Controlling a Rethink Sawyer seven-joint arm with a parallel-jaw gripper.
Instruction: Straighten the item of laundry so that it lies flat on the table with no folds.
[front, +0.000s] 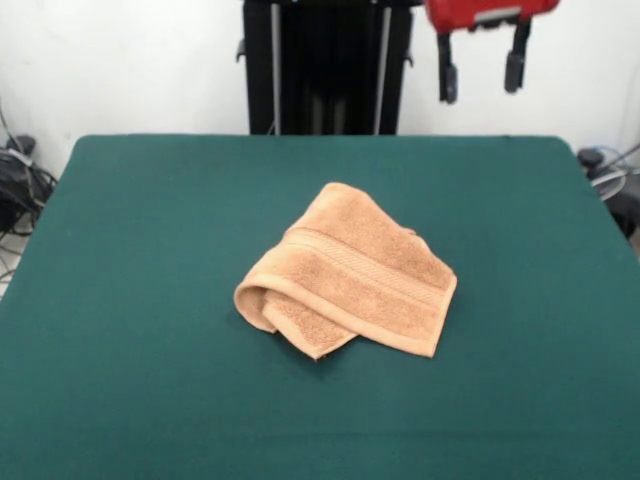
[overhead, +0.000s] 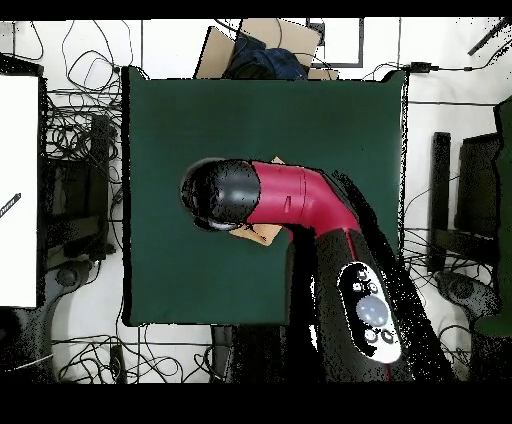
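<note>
The item of laundry is a peach-orange towel lying folded over itself near the middle of the table. A woven band runs across its top layer, and its near-left corner is curled under. My gripper hangs high over the middle of the table, roughly above the towel, open with nothing between its fingers. In the overhead view the red and black arm covers most of the towel. Only small orange bits of the towel show at the arm's edge.
The green table reaches well beyond the towel on every side. Cables and dark gear lie off the left edge in the front view. A cardboard box stands beyond the table's top edge in the overhead view.
</note>
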